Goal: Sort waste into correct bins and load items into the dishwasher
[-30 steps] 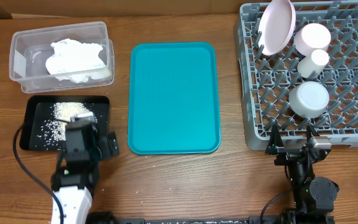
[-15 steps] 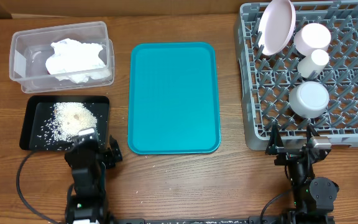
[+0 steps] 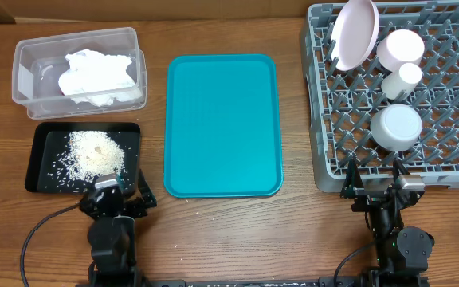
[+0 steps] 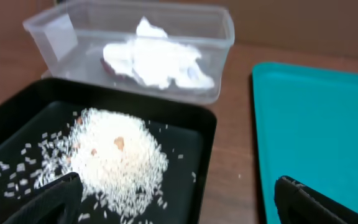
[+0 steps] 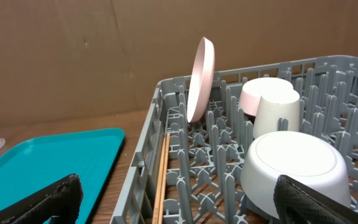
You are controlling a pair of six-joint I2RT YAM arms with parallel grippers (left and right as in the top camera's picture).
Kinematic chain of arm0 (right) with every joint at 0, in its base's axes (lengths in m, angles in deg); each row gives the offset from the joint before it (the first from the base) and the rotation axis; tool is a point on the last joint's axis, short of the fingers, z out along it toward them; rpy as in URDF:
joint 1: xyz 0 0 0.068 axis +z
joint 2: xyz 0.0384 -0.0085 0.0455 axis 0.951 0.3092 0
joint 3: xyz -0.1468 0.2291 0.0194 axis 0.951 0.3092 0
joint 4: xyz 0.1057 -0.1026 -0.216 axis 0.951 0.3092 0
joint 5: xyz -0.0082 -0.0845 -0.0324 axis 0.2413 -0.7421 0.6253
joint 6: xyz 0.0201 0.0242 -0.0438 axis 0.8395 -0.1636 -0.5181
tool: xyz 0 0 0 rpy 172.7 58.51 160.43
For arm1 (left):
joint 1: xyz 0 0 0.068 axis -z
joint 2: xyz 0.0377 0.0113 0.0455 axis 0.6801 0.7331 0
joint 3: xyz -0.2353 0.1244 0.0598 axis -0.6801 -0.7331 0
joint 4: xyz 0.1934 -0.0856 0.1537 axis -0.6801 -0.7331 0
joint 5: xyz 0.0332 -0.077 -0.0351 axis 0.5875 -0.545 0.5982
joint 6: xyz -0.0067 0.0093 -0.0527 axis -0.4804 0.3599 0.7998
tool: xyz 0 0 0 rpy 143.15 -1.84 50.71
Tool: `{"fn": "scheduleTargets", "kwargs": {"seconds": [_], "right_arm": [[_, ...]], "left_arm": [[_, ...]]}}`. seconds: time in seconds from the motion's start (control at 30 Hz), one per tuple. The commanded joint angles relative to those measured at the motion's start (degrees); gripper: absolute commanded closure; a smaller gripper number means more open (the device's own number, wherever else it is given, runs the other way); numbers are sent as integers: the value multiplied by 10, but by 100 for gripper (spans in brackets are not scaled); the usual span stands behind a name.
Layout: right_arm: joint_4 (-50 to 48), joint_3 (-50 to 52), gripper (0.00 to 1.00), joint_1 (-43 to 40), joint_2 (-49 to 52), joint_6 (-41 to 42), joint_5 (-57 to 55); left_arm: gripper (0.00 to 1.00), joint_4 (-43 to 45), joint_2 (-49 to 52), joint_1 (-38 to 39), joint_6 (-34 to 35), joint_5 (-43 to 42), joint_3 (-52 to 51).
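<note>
Black tray (image 3: 37, 151) with rice pile (image 3: 94, 153) lies just ahead of left gripper (image 3: 116, 194), jaws spread wide, empty. Right gripper (image 3: 374, 187) likewise wide, empty, at grey rack (image 3: 445, 155) front edge; nothing loose left, seemingly.

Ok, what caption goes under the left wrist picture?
Rice piled in the black tray, napkin in the clear tub, teal tray beside.

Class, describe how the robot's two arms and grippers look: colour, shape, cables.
The left arm and right arm are black and blocky. The left gripper and right gripper each have two matte black fingers with narrow tips. A thin black cable loops beside the left arm; a small grey block sits near the right wrist.
</note>
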Motion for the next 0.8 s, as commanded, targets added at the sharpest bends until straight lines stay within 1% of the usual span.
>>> {"fn": "scheduleTargets", "kwargs": {"seconds": [0.0, 0.13, 0.2, 0.3, 0.47, 0.57, 0.77], "right_arm": [[-2, 6, 0, 3, -6, 0, -7], [-2, 6, 0, 3, -6, 0, -7], [-2, 6, 0, 3, -6, 0, -7], [-2, 6, 0, 3, -6, 0, -7], [-2, 6, 0, 3, -6, 0, -7], [-2, 6, 0, 3, -6, 0, -7], [-2, 6, 0, 3, -6, 0, -7]], "left_arm": [[0, 2, -51, 4, -8, -8, -4], [0, 2, -104, 4, -14, -14, -4], [0, 0, -124, 4, -39, -27, -4], [0, -4, -125, 4, -69, -53, -4], [0, -6, -125, 11, -68, -76, -4], [0, -6, -125, 33, -68, -74, -4], [0, -6, -124, 41, -68, -76, -4]]}}
